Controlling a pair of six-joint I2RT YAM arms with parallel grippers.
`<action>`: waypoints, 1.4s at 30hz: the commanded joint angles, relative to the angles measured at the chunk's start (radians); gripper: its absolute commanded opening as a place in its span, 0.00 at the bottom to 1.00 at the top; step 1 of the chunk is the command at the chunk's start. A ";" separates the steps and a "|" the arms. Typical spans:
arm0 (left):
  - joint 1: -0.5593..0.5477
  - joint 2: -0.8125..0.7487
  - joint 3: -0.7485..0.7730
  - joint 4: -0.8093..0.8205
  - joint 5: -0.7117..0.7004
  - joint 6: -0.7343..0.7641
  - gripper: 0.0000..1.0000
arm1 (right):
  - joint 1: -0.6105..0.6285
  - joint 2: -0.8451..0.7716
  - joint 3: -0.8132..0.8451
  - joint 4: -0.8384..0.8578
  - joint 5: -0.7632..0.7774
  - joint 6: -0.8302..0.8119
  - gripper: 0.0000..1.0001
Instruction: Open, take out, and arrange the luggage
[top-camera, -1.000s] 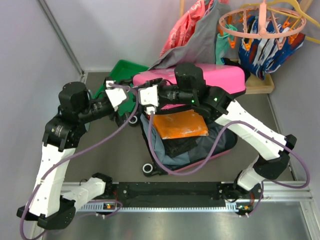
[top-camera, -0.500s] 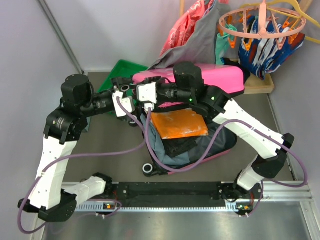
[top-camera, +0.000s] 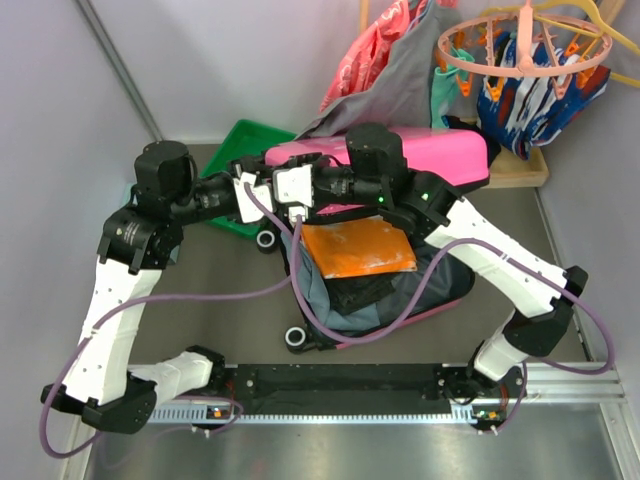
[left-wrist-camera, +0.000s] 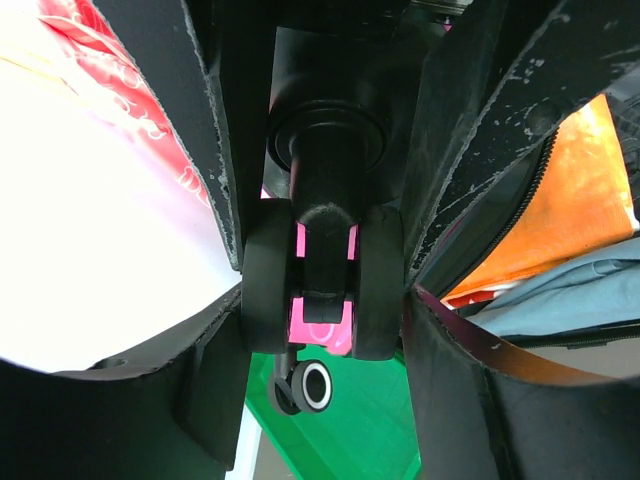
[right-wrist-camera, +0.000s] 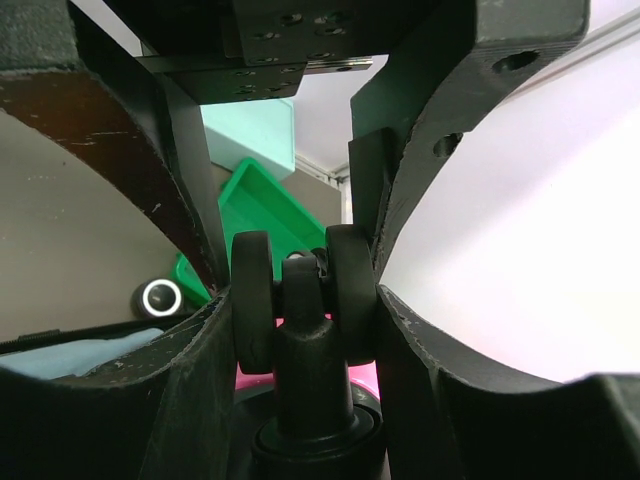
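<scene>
1. The left gripper (left-wrist-camera: 322, 300) has its fingers pressed on both sides of a twin caster (left-wrist-camera: 265, 300) of the luggage (top-camera: 440, 160). The contact seems to be only near the tips of the fingers, so I judge this grip as shallow.
2. The right gripper (right-wrist-camera: 300, 300) pinches a second caster (right-wrist-camera: 250, 300) in the same way, with one finger against each small wheel.
3. A caster can roll and swivel on its stem. If an arm pulls to the side, the wheel may turn between the fingers and slip out.
4. In the top view the two grippers are just beside each other at the left end of the pink shell. If their paths are not matched, they could hit one another or twist the shell.
5. The luggage lies open in the middle of the table. Its pink shell is raised at the far side, and the lower half is toward the arm bases, with an orange packet (top-camera: 360, 248) on top of grey and blue clothes. If one caster slips, the shell may fall onto these things.
6. The purple cables (top-camera: 300, 300) hang over the open half and could catch on its edge.
7. The green tray (top-camera: 235, 140) is far below the left gripper, so a level swing to the left would pass over it.
</scene>
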 joint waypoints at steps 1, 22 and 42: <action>-0.001 0.005 0.036 -0.008 0.043 0.004 0.08 | -0.056 0.045 0.016 0.067 0.038 0.034 0.00; -0.001 -0.006 -0.060 0.207 -0.173 -0.419 0.00 | -0.030 -0.247 -0.214 0.159 0.177 0.154 0.99; -0.001 0.011 0.003 0.222 -0.174 -0.448 0.00 | -0.094 -0.574 -0.725 0.545 0.826 -0.251 0.85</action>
